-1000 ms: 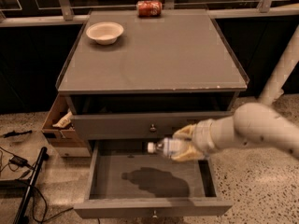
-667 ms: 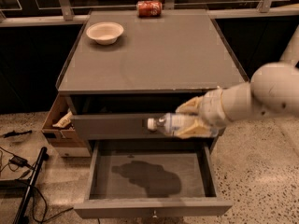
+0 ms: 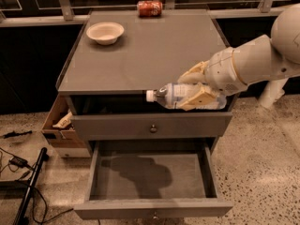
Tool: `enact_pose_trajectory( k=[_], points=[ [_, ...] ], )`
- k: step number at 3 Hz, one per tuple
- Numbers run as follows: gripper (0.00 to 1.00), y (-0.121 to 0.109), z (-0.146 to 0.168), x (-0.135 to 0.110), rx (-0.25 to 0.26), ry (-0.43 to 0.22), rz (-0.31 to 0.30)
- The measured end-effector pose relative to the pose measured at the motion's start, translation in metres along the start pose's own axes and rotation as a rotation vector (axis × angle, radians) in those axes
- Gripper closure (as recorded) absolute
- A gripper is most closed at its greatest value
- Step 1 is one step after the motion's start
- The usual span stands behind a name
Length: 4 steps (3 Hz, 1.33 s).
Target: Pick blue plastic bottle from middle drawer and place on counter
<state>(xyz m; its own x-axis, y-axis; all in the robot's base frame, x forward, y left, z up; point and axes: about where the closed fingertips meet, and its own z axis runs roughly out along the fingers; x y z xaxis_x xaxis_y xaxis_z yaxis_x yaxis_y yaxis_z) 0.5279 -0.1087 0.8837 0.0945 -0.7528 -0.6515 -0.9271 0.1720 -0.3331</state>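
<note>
The blue plastic bottle (image 3: 172,95), clear with a white cap pointing left, lies sideways in my gripper (image 3: 193,87). The tan fingers (image 3: 199,97) are shut on its body. I hold it in the air just in front of the counter's front edge, above the upper drawer front. The counter (image 3: 154,50) is a broad flat grey top. The middle drawer (image 3: 152,177) is pulled out below and its grey floor is bare, with my arm's shadow on it. My white arm reaches in from the right.
A white bowl (image 3: 105,32) sits at the counter's back left and a red soda can (image 3: 149,8) lies at its back edge. A cardboard box (image 3: 60,123) stands on the floor to the left, with cables (image 3: 21,172) beside it. A railing runs behind.
My gripper has lifted the bottle from drawer height up to the level of the counter's front edge.
</note>
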Motion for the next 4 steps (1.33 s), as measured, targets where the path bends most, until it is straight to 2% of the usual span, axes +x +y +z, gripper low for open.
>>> enact_pose_trajectory(
  k=[1, 2, 3, 4],
  points=[
    [1.0, -0.019, -0.005, -0.015, 0.024, -0.001, -0.02],
    [1.0, -0.054, -0.001, -0.031, 0.049, -0.013, -0.045],
    [1.0, -0.091, 0.018, -0.046, 0.054, -0.039, -0.062],
    [1.0, -0.118, 0.047, -0.051, 0.042, -0.055, -0.054]
  ],
)
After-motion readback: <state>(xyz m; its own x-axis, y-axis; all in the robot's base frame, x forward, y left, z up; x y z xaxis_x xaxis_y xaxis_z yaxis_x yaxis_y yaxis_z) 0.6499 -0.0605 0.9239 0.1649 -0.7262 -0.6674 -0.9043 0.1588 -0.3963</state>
